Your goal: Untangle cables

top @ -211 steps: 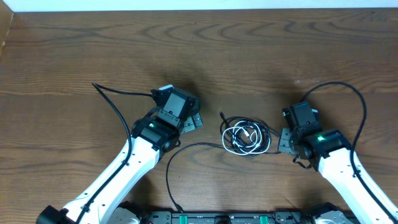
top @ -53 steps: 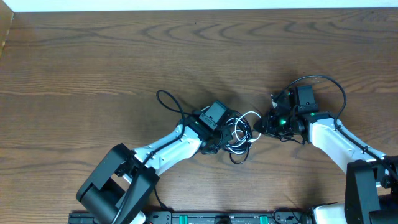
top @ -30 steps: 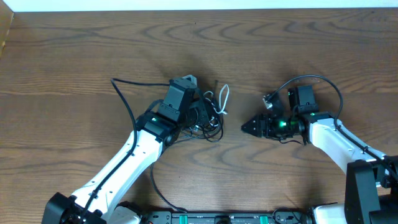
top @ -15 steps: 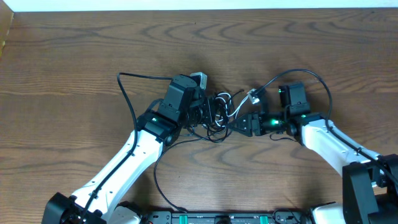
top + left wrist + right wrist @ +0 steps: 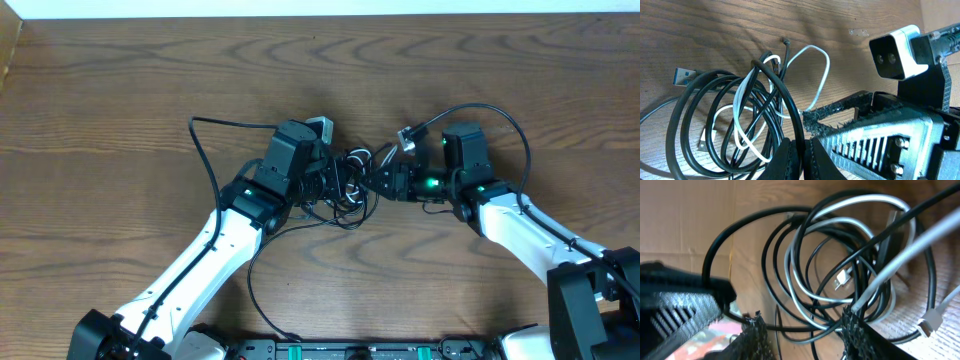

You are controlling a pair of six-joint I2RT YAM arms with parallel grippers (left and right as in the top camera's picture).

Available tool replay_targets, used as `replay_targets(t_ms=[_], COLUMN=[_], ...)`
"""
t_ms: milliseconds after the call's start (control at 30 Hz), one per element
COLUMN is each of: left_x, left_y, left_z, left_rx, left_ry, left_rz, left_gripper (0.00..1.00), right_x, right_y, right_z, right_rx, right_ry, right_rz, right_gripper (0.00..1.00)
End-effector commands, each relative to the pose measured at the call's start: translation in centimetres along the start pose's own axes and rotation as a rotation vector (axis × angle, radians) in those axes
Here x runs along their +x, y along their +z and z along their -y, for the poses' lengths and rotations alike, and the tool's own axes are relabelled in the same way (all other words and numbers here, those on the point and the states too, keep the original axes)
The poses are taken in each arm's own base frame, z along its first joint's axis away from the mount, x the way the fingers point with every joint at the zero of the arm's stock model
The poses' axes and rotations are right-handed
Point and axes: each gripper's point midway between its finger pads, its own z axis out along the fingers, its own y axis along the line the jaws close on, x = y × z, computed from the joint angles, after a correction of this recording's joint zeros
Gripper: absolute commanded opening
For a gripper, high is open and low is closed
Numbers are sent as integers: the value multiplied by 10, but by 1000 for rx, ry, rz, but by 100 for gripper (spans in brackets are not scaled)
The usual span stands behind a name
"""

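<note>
left wrist view, nearest first: left end effector [image 5: 797,150] fingers pressed together, clamped on a black strand of the cables [image 5: 740,115]. the coil fans out just beyond the fingertips and lies on the wooden surface [image 5: 715,25]. white strand [image 5: 815,75] loops through the black ones and arcs out at the far edge. usb plug [image 5: 682,76] sticks out at the left of the coil.

right wrist view: right end effector [image 5: 807,335] fingers apart, several black and whitish strands of the cables [image 5: 840,270] lying in the gap between them; contact with the pads cannot be told.

overhead: cables [image 5: 345,188] bunched mid-surface between left end effector [image 5: 322,180] and right end effector [image 5: 385,182], which face each other across the tangle. strands overlap too densely to trace singly.

around: thicker black wire [image 5: 200,140] loops out left of the left arm [image 5: 220,250]; another arcs over the right arm [image 5: 520,225].

pose: both arms reach from the near edge, angled inward toward the centre. far surface [image 5: 150,70] is wood grain.
</note>
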Motion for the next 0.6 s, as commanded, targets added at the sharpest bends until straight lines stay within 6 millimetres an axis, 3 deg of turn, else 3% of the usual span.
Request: replay_targets(t_ms=[0,233,367,567], left_x=[-8,-8,-8,-6], left_y=[-6,-6,-6,-11], left_z=[13,13,13,23], left_rx=[36,36,38,89], left_ry=[25,0,-30,-29], left_rz=[19,18,17,-1], left_gripper=[8,8,8,8], right_x=[-5,-3,2,18], right_y=[5,23,35,53], right_z=[-3,-9,12,60], right_rx=[46,60,134,257], right_ry=[63,140,207,279], right_rz=[43,63,74,45], right_gripper=[45,45,47,43])
